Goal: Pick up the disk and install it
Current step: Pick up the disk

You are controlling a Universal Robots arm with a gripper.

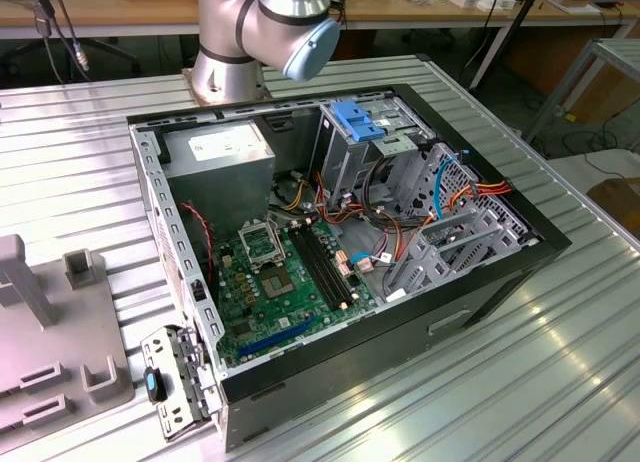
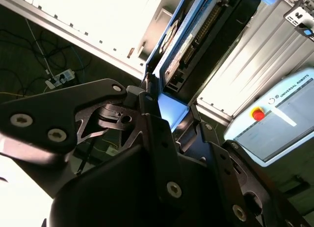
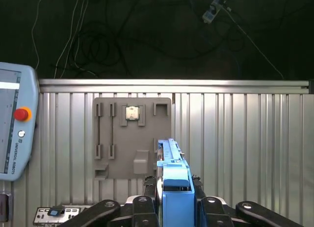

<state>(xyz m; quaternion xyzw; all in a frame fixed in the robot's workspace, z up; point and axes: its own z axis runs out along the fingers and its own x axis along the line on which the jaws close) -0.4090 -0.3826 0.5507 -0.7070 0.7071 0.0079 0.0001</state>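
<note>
End effector [image 3: 173,183] clamps disk [image 3: 169,156]; open computer case [image 1: 400,332] holds motherboard [image 1: 265,287].

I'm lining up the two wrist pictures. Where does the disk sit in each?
First wrist view: the disk stands edge-on, clamped in the pincer, in front of the grey tray on the ribbed table.
Second wrist view: the disk juts away from the pincer.
Shared landmark: the teach pendant with its red button, in both wrist views.
</note>
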